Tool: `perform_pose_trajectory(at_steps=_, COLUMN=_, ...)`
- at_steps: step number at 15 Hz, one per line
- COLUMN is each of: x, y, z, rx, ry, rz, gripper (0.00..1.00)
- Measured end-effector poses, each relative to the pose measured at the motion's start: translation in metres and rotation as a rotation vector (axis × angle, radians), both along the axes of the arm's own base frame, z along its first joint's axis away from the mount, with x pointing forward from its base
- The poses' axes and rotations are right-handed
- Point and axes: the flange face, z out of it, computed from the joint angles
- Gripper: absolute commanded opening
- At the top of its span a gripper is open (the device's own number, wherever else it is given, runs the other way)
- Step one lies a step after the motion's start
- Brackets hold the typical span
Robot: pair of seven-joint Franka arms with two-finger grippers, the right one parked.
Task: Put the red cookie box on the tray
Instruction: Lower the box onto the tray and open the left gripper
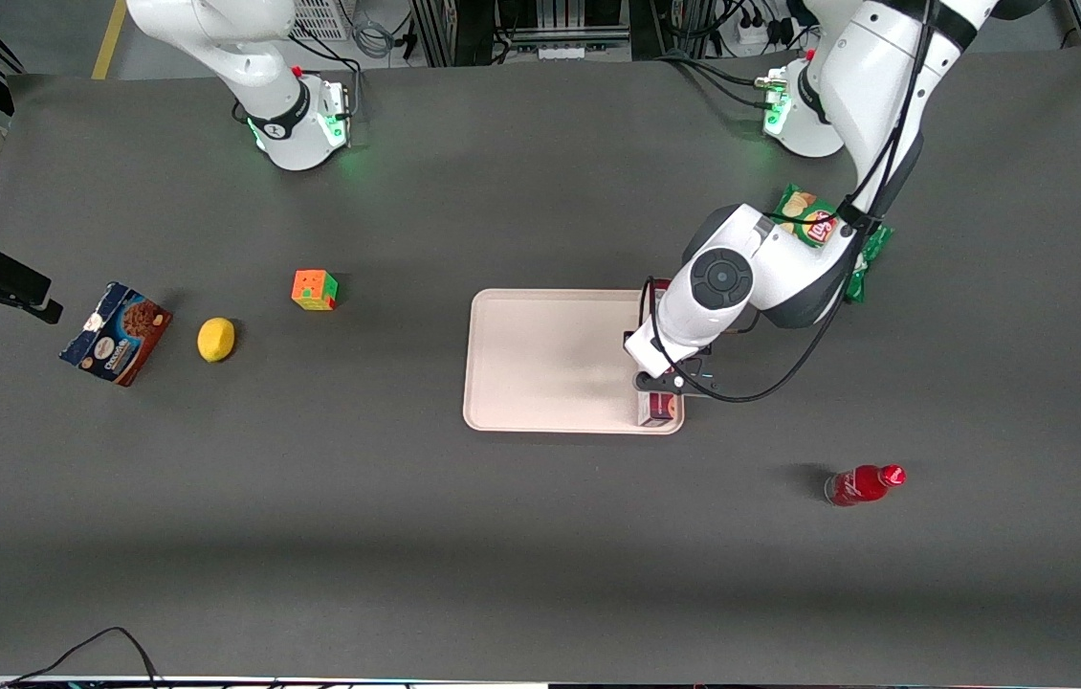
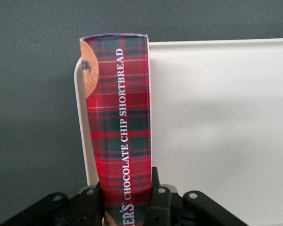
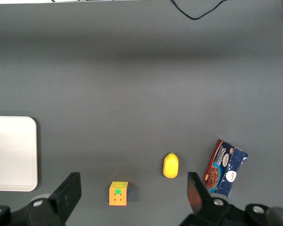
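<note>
One job left: with end effector [image 2: 127, 200] clamped on red cookie box [image 2: 117, 117] along the tray [image 1: 540, 359] edge nearest the working arm, lower flat, then release inside the rim.

My gripper [image 2: 127, 200] is clamped on the red cookie box [image 2: 118, 127], one black finger [image 2: 161, 202] pressed to each long side near its end. The tartan box, lettered CHOCOLATE CHIP SHORTBREAD along its length, runs away from me along the edge of the pale tray [image 2: 217, 127], with its free end reaching just past the tray's rounded corner over the dark grey table [image 2: 33, 117]
</note>
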Motion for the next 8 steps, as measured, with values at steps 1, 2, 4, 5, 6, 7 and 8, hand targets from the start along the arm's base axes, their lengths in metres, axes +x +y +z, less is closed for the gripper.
perform_pose_trajectory(at_steps=1, x=0.0002, y=0.0003, z=0.0000, rx=0.000, ry=0.000, rz=0.000, gripper=0.45)
perform_pose_trajectory(at_steps=2, x=0.0004, y=0.0006, z=-0.0001, rx=0.001, ry=-0.001, rz=0.001, gripper=0.51)
perform_pose_trajectory(at_steps=4, x=0.0010, y=0.0016, z=-0.0004, rx=0.002, ry=-0.001, rz=0.003, gripper=0.62)
perform_pose_trajectory(at_steps=5, x=0.0014, y=0.0020, z=-0.0004, rx=0.002, ry=-0.001, rz=0.004, gripper=0.65)
perform_pose_trajectory(at_steps=6, x=0.0019, y=0.0022, z=-0.0001, rx=0.002, ry=-0.002, rz=0.005, gripper=0.74)
perform_pose_trajectory(at_steps=7, x=0.0023, y=0.0022, z=0.0003, rx=0.001, ry=-0.003, rz=0.006, gripper=0.89)
perform_pose_trajectory(at_steps=8, x=0.0026, y=0.0022, z=0.0006, rx=0.001, ry=-0.004, rz=0.006, gripper=1.00)
